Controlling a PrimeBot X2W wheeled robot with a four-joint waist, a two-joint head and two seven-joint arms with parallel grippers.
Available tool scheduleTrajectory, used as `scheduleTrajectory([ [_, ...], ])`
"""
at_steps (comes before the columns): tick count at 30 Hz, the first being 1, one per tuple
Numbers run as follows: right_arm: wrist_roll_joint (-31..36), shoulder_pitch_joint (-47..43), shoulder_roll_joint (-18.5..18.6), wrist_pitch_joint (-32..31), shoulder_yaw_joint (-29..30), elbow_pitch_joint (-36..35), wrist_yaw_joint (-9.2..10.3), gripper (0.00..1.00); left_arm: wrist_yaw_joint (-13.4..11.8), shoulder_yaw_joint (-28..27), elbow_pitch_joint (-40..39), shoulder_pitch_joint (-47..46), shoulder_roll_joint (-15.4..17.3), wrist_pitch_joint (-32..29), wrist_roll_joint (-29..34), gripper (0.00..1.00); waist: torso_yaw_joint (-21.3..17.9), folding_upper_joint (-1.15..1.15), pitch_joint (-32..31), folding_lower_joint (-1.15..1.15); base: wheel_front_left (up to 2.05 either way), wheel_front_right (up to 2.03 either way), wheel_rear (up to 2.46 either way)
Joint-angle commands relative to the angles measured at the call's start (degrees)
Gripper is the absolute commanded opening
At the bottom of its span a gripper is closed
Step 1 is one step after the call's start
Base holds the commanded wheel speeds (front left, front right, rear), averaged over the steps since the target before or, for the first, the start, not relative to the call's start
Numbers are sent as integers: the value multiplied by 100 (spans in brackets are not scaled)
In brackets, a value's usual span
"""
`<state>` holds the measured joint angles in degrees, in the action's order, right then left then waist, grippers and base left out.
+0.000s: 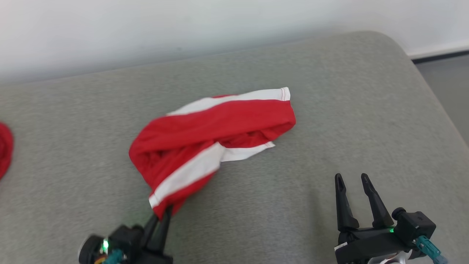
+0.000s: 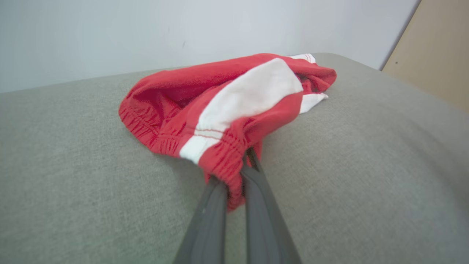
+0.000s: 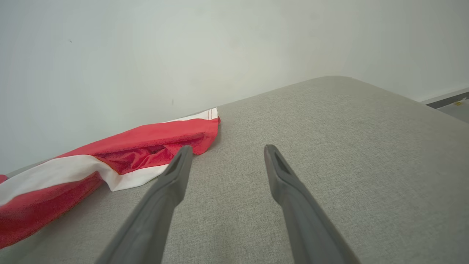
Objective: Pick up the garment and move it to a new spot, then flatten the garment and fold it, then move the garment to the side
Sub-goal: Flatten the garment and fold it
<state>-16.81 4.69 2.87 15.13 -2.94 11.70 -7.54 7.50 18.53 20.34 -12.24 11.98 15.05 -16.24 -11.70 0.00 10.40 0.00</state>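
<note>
Two grippers were seen low in the head view over a grey upholstered surface (image 1: 329, 91) backed by a pale wall (image 1: 146, 29), with floor (image 1: 452, 80) showing at far right. The red-and-white garment (image 1: 220, 128) was laid crumpled mid-surface. Its near corner was pinched by the left gripper (image 1: 163, 216), while the right gripper (image 1: 353, 179) was spread, apart from the cloth. Another red cloth (image 1: 4, 146) was cut off at the left edge.

In the left wrist view the elastic waistband (image 2: 223, 161) was shown clamped between the fingers (image 2: 205, 220), and a beige panel (image 2: 436, 55) was revealed beside the wall.

In the right wrist view the garment was seen left of the spread fingers.
</note>
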Motion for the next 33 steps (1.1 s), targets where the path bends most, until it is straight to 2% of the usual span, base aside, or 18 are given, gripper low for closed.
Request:
scheduleTrajectory([
  [1,54,-38,0,4,3,-8,11,100,-5,96,-64,184,51,20,-17,0,382,0,-195,0,0,0,0],
  [5,126,-70,3,3,32,0,11,100,-6,394,-71,638,116,20,-120,0,631,0,-253,0,0,0,0],
  [12,199,-163,2,3,26,65,11,100,-6,529,368,842,-109,20,-199,0,819,0,-400,0,0,0,0],
  [13,220,-166,2,4,24,70,11,100,-6,468,333,839,-158,20,-239,34,848,0,-422,0,0,0,0],
  [14,241,-180,1,4,37,76,11,100,-6,429,292,855,-203,20,-277,91,889,0,-451,0,0,0,0],
  [15,247,-198,0,3,29,76,11,100,-5,372,246,885,-232,20,-311,100,922,0,-473,0,0,0,0],
  [23,386,-192,1,3,12,201,11,100,-5,29,-147,1214,-402,20,-339,100,1219,0,-581,0,0,0,0],
  [33,831,251,-1,4,78,928,12,100,-5,-81,-373,1225,-565,20,-500,100,1472,0,-517,0,0,0,0],
])
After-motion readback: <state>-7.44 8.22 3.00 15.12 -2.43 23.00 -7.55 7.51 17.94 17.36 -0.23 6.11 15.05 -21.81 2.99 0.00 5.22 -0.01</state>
